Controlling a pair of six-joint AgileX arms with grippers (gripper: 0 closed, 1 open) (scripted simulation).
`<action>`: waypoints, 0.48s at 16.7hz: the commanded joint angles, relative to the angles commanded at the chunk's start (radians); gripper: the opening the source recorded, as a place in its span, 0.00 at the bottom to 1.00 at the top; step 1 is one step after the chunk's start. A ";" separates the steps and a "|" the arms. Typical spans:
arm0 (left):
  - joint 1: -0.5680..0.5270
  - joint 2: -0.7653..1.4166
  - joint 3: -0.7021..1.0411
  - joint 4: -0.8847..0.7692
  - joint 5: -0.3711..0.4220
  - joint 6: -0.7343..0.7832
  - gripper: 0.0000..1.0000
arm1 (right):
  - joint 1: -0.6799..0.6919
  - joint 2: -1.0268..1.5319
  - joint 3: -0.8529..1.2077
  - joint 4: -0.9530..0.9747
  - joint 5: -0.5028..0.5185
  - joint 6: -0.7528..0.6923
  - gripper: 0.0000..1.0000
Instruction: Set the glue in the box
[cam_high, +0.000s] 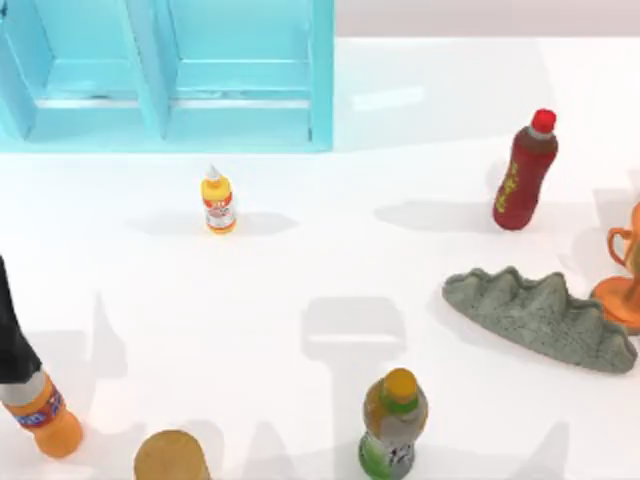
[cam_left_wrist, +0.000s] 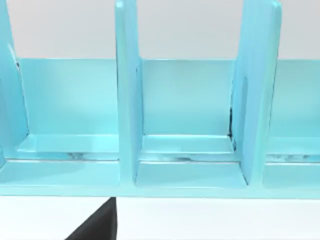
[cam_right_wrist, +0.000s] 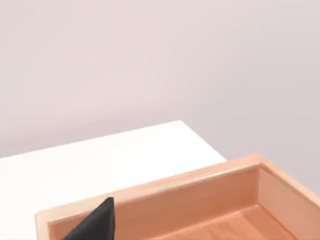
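left hand (cam_left_wrist: 97, 225) mostly cropped; glue (cam_high: 218, 203) upright near box (cam_high: 322, 90).

The glue (cam_high: 218, 203), a small yellow-orange squeeze bottle with a white pointed tip and a white-and-red label, stands upright on the white worktop (cam_high: 300, 280), left of the frame's centre. Above it, at upper left, sits the turquoise box (cam_high: 322, 80), apart from it; straight dividers split it into open compartments.

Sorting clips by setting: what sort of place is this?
Probably a rendered tabletop test scene, not a real room: a bare white table, a turquoise box with dividers, and scattered items like the glue.
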 joint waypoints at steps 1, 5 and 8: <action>0.000 0.000 0.000 0.000 0.000 0.000 1.00 | -0.083 0.031 0.026 0.000 0.019 0.014 1.00; 0.000 0.000 0.000 0.000 0.000 0.000 1.00 | -0.475 0.180 0.148 0.003 0.107 0.073 1.00; 0.000 0.000 0.000 0.000 0.000 0.000 1.00 | -0.835 0.323 0.263 0.009 0.188 0.121 1.00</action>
